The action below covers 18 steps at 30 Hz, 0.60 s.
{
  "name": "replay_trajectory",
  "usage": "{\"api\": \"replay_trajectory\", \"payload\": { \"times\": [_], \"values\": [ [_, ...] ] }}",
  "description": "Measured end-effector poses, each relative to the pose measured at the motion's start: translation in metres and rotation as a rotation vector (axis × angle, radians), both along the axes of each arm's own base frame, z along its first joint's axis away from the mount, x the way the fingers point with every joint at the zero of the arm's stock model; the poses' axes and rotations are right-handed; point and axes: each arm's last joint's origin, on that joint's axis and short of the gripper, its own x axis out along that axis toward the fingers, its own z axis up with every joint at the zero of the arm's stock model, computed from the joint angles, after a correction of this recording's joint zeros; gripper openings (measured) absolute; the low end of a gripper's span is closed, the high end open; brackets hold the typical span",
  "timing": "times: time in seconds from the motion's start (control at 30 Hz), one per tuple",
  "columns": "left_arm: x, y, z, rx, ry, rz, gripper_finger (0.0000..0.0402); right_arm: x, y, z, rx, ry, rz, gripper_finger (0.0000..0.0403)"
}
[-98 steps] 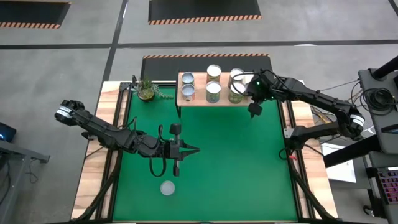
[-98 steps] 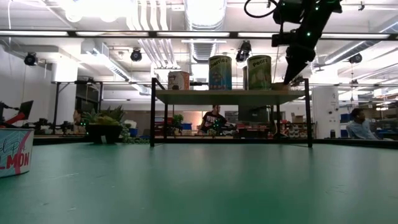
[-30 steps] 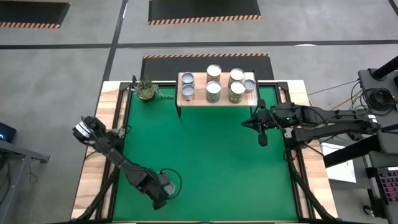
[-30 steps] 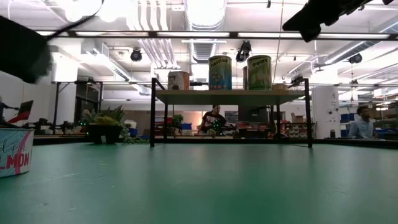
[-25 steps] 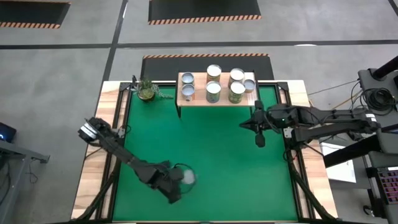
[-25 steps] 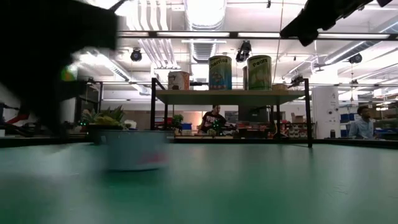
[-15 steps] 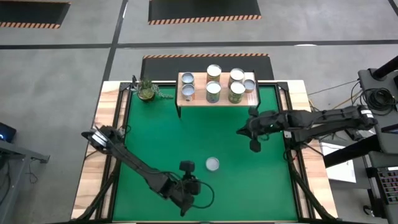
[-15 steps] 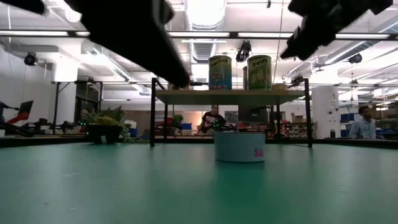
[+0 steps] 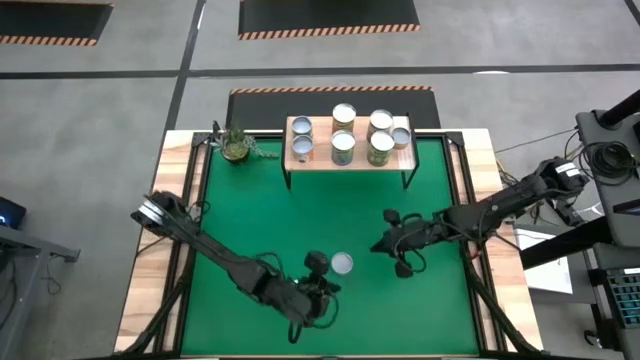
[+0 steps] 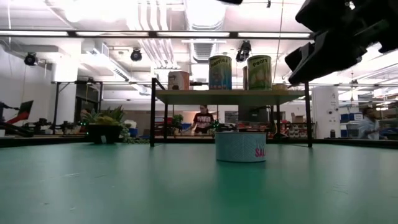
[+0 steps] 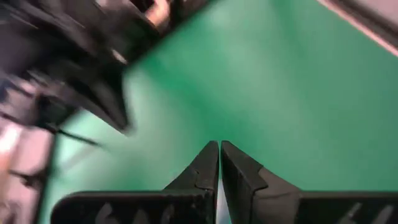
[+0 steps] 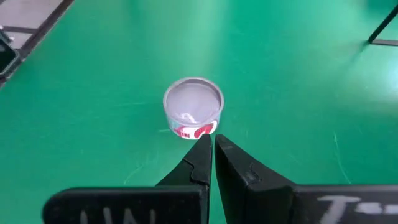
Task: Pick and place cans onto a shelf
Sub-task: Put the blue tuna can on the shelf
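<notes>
A lone can stands upright on the green table, toward its near-middle, well apart from the shelf; in the low view its pale side carries red lettering, and in the right wrist view its silver top faces up. The right gripper hangs near the can on its right side, clear of it, its two fingers pressed together with nothing between them and pointing at the can. The left gripper sits just beside the can toward the table's near edge, fingers also closed tight and empty; its arm reaches in from the left side of the table. On the shelf, at the far edge of the table, stand seven more cans, all upright, clustered across the wood top. A potted plant stands on the table just left of the shelf. In the low view a person shows in the room beyond, under the shelf top.
</notes>
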Motion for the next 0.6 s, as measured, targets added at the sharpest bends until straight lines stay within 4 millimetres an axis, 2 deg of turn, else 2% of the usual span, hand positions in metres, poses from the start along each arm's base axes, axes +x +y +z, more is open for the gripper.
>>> {"api": "replay_trajectory", "payload": {
  "times": [0.07, 0.27, 0.43, 0.6],
  "values": [
    [-0.005, 0.01, 0.007, 0.01, -0.063, -0.021, 0.0, 0.001, 0.005, -0.006, -0.019, 0.005, -0.011, 0.0009],
    [-0.031, 0.052, 0.007, -0.065, -0.224, 0.038, 0.0, 0.01, 0.015, -0.013, 0.012, 0.031, -0.027, 0.0009],
    [-0.051, 0.072, -0.018, -0.229, -0.191, 0.129, 0.0, 0.015, 0.017, -0.025, 0.038, 0.092, -0.05, 0.0018],
    [-0.061, 0.075, -0.034, -0.342, -0.216, 0.158, 0.0, 0.021, 0.019, -0.035, 0.042, 0.109, -0.057, 0.0073]
  ]
}}
